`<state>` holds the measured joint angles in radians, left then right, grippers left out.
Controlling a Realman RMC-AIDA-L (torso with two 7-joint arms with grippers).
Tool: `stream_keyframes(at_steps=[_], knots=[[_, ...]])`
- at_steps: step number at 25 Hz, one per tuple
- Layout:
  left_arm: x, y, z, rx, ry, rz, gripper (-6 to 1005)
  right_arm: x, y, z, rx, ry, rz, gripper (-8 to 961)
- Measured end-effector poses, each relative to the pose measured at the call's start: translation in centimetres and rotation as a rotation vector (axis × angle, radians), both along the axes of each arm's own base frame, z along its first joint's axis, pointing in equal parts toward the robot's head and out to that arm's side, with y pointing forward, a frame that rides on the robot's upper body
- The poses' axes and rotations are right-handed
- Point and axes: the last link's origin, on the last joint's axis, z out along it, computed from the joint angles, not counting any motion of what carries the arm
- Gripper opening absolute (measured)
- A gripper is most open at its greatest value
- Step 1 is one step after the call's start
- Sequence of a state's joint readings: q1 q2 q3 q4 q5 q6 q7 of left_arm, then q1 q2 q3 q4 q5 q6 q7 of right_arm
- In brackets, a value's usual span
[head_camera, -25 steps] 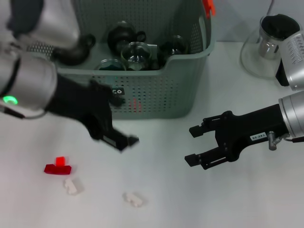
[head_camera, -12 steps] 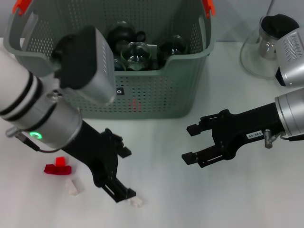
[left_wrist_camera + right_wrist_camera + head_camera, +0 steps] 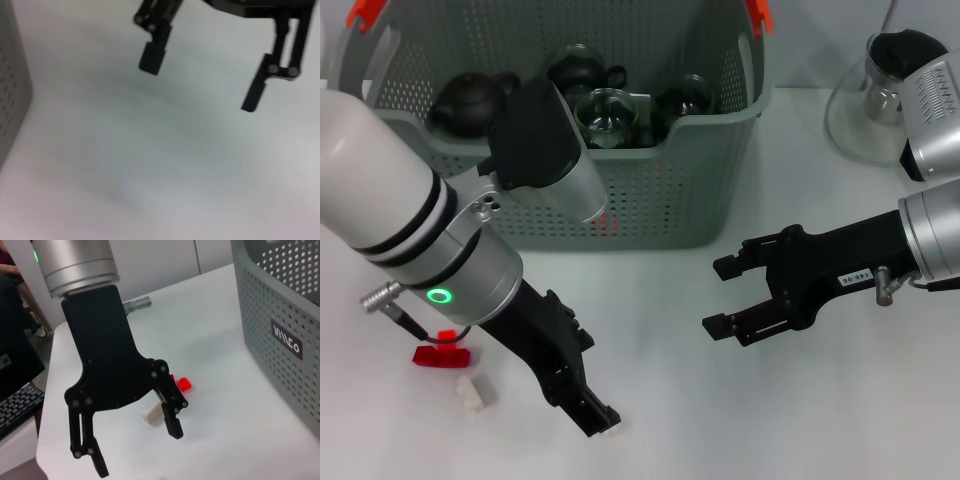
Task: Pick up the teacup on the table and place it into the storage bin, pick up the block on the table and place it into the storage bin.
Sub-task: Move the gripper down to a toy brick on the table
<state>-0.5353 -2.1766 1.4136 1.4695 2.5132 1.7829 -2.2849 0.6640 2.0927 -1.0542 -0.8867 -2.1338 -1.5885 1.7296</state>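
Observation:
The grey storage bin point(image 3: 650, 205) stands at the back and holds dark teapots and a glass teacup point(image 3: 607, 112). On the table lie a red block point(image 3: 440, 355), a white block point(image 3: 470, 392) and a second white block point(image 3: 613, 428). My left gripper point(image 3: 592, 412) is low over the table with its tip at that second white block. In the right wrist view the left gripper point(image 3: 139, 451) is open, with a white block point(image 3: 151, 413) just behind one finger and the red block point(image 3: 184, 384) beyond. My right gripper point(image 3: 718, 296) hovers open at centre right.
A glass pitcher point(image 3: 875, 100) with a dark top stands at the back right. The bin's black label point(image 3: 286, 340) faces the front. The right gripper's fingers point(image 3: 152, 55) appear in the left wrist view above bare white table.
My left arm has swung from in front of the bin down toward the near table edge, its gripper reaching the white block. The right gripper has drifted slightly left.

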Motion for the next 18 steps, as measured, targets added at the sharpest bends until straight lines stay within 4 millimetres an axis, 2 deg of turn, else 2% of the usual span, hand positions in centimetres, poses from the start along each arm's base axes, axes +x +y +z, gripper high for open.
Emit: stream_keyframes(at_steps=[11, 14, 18], knots=[[-0.3, -0.5, -1.3, -0.025, 0.024, 0.049, 962, 0.1, 0.0, 0.0, 0.001, 0.000, 0.006, 865], [-0.7, -0.5, -1.6, -0.050, 0.022, 0.003, 962, 0.2, -0.1, 0.0, 0.002, 0.000, 0.004, 865], [-1.2, -0.4, -1.8, -0.114, 0.011, -0.151, 961, 0.2, -0.1, 0.0, 0.005, -0.001, 0.002, 865]])
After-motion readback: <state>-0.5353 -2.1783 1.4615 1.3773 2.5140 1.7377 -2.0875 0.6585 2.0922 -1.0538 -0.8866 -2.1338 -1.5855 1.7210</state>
